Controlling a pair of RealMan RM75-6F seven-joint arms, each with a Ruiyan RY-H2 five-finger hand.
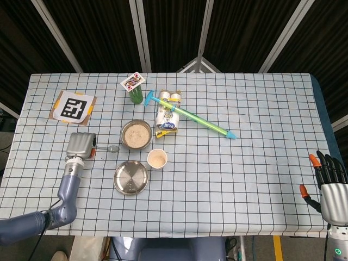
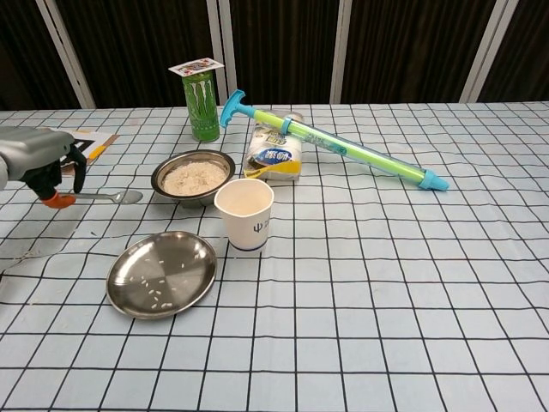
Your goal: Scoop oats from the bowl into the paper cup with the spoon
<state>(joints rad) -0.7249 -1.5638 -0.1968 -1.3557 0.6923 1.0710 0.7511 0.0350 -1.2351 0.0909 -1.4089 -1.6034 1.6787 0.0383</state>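
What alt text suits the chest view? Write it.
The left hand holds a spoon beside a bowl of oats. In front stand a paper cup and a steel plate on the checked table.

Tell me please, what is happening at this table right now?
The left hand holds a spoon by its handle, lifted just above the table, left of the bowl of oats. The paper cup stands in front of the bowl, beside a steel plate with a few stray flakes. The right hand rests open at the table's far right edge, holding nothing.
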